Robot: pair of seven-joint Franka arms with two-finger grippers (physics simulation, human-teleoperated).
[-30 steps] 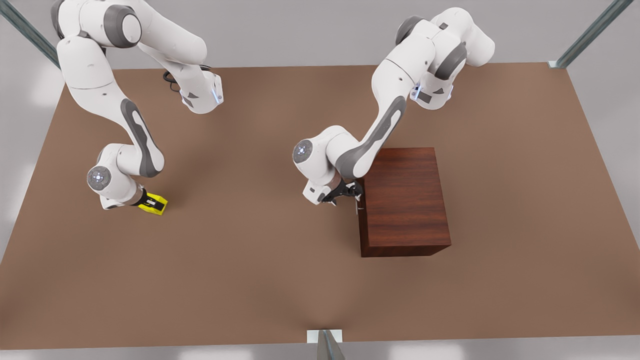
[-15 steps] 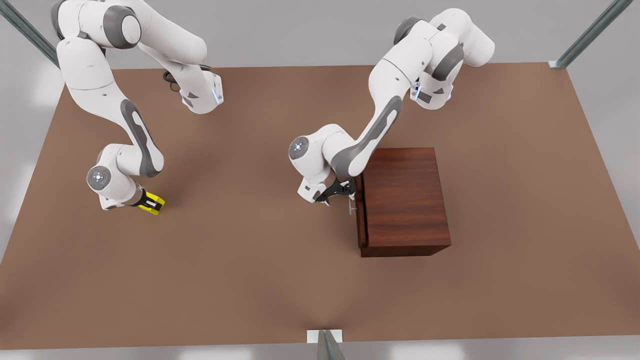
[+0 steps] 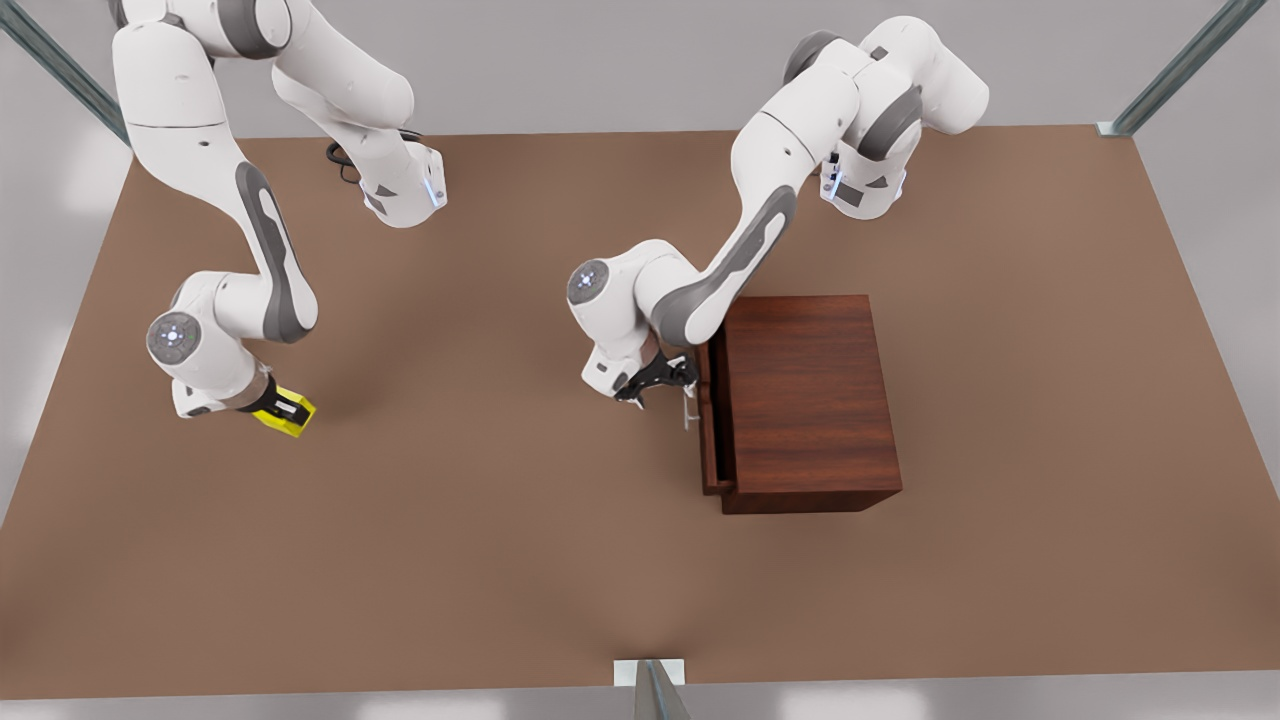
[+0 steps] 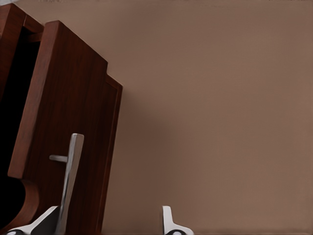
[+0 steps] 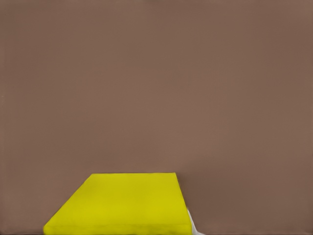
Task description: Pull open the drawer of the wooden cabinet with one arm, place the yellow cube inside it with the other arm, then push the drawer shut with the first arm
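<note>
The shallow dark reddish-brown wooden drawer [image 3: 708, 420] stands a little way out of the boxy wood-grained cabinet [image 3: 810, 400], its thin silver bar handle [image 3: 688, 405] hooked by the left gripper [image 3: 668, 378]; whether those fingers are clamped, I cannot tell. Well apart, the right gripper [image 3: 272, 405] is clenched on the small bright yellow cube [image 3: 285, 412], just above the brown table [image 3: 500, 520].
</note>
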